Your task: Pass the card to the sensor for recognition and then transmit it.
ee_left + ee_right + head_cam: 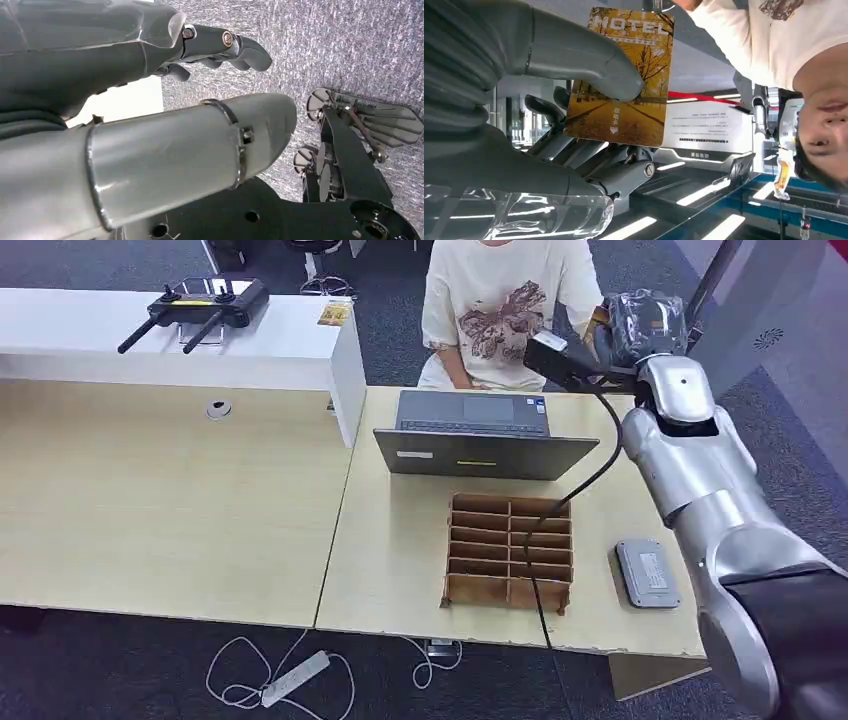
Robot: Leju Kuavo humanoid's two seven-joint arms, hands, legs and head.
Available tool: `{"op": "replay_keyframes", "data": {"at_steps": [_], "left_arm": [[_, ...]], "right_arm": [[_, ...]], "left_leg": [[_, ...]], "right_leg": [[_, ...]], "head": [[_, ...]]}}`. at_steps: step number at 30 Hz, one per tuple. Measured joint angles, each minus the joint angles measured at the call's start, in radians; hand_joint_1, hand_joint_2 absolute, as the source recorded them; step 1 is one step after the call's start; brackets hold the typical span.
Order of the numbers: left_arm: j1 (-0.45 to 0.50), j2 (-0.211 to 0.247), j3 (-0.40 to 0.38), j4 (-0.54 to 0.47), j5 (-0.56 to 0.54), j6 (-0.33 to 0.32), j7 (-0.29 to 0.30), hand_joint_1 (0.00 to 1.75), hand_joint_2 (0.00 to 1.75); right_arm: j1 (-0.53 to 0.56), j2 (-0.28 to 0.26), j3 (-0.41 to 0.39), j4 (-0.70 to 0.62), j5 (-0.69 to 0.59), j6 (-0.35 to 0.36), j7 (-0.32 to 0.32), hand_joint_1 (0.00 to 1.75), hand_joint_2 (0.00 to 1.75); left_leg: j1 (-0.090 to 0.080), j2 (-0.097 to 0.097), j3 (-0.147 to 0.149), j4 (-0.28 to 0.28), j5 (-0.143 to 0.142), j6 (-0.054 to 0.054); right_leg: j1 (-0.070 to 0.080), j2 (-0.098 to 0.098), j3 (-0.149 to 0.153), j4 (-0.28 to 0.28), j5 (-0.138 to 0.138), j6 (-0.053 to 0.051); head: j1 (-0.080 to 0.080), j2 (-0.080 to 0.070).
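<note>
**Right hand holds the hotel card up toward the seated person**

Nearest the robot, the silver right arm (700,500) rises from the lower right of the head view and reaches forward over the desk. Beneath it, on the light wooden table (400,560), a small grey sensor pad (647,573) lies flat near the table's right edge. Just beside it to the left stands a brown cardboard organiser (510,552) divided into rows of narrow slots, and a black cable (575,490) runs across it from the arm down over the table's front edge.

Behind the organiser sits an open grey laptop (480,430), its lid facing the robot. A white power strip (295,677) lies on the dark carpet below the table's front edge.

Farther out, the right hand (645,330) is raised above the far side of the table, wrapped in a clear cover. The right wrist view shows the card (624,80), a golden autumn-tree print with "HOTEL" lettering, pinched between the thick grey thumb (589,60) on its face and the darker fingers (574,145) behind it. The card is held in the air, well apart from the sensor pad, close to the person (500,310) in a pale printed T-shirt who sits behind the laptop.

The left hand (200,60) hangs over grey carpet, its fingers (240,50) loosely extended and apart, holding nothing.

Farthest back on the left, a black controller (200,305) with two antennas rests on a white counter (120,340).
</note>
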Motion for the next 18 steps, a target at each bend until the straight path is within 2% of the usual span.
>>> {"op": "replay_keyframes", "data": {"at_steps": [12,15,18], "left_arm": [[0.000,0.000,0.000,0.000,0.004,0.000,0.000,0.00,0.00],[0.000,0.000,0.000,0.000,0.008,0.000,0.000,0.00,0.00],[0.000,0.000,0.000,0.000,0.016,0.002,0.000,0.00,0.00]], "right_arm": [[0.000,-0.001,-0.006,0.002,-0.017,-0.003,-0.015,1.75,1.75],[0.000,-0.001,-0.022,0.002,-0.050,-0.005,-0.044,1.75,1.75],[0.001,-0.001,-0.057,0.002,-0.145,0.032,-0.111,1.75,1.75]], "left_leg": [[0.000,0.000,0.000,0.000,0.000,0.000],[0.000,0.000,0.000,0.000,0.000,0.000],[0.000,0.000,0.000,0.000,0.000,0.000]], "right_leg": [[0.000,0.000,0.000,0.000,0.000,0.000],[0.000,0.000,0.000,0.000,0.000,0.000],[0.000,0.000,0.000,0.000,0.000,0.000]], "head": [[0.000,0.000],[0.000,0.000],[0.000,0.000]]}}
